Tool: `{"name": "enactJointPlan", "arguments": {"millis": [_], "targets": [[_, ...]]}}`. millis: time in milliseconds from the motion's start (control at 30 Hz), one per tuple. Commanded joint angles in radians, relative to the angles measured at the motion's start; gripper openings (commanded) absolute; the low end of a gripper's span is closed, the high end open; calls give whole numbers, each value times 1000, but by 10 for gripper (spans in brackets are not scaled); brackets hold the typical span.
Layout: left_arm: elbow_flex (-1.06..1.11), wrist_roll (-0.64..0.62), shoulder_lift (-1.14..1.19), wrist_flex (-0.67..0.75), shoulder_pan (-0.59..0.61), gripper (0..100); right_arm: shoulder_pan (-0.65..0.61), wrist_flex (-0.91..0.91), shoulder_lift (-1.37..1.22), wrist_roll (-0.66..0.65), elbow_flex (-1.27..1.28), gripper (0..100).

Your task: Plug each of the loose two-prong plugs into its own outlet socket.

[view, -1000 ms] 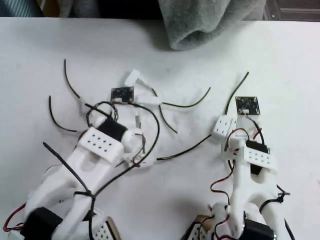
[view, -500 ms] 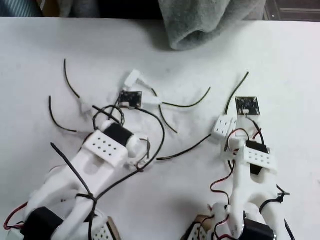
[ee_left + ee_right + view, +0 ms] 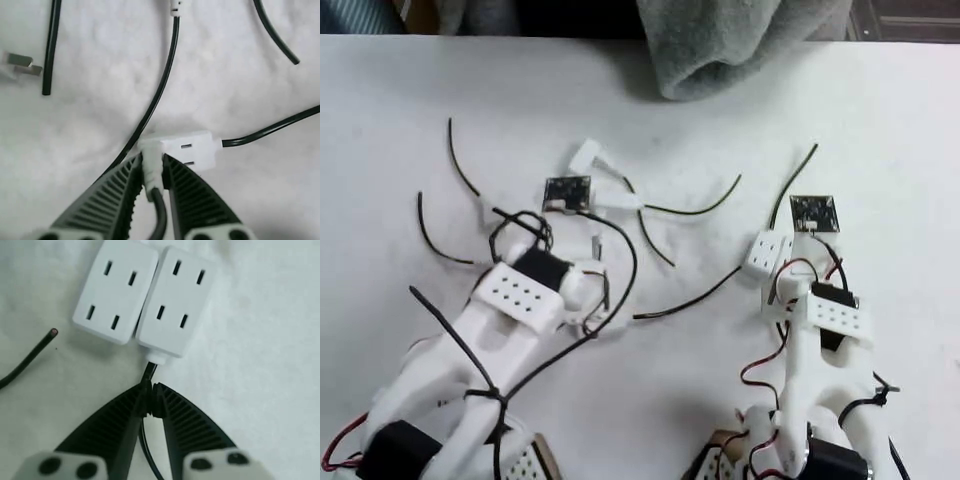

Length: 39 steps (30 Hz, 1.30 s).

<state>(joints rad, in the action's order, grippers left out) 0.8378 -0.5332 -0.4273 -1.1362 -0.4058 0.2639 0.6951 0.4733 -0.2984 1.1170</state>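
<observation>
The left claw (image 3: 152, 162) pinches the small white plastic plug (image 3: 150, 150) by its rigid body. The right claw (image 3: 151, 389) clamps the thin black cord (image 3: 149, 371) of the white socket block (image 3: 172, 300). Both pieces look light, and their springy cords likely tug back.

Left gripper (image 3: 152, 164) pinched nearly closed, arm angled inward; right gripper (image 3: 150, 392) pinched nearly closed, arm extended straight forward.

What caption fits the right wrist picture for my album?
Right gripper pinching the thin black cord below two white plastic outlet blocks.
</observation>
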Motion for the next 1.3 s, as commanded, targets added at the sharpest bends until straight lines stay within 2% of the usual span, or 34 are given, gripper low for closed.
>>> {"name": "enactJointPlan", "arguments": {"millis": [0,267,600,867,1133,1267], "targets": [[6,0,-16,12,-22,23,-12,-8,-1,3,-5,20],[-2,0,-16,-57,-38,23,-10,-8,-1,3,-5,20],[5,0,-16,-49,-48,23,-8,-10,-1,3,-5,20],[120,-31,-16,172,-81,23,-8,-10,-1,3,-5,20],[186,3,-16,282,-71,23,-8,-8,-1,3,-5,20],[176,3,-16,344,-1,23,-10,-8,-1,3,-5,20]]}}
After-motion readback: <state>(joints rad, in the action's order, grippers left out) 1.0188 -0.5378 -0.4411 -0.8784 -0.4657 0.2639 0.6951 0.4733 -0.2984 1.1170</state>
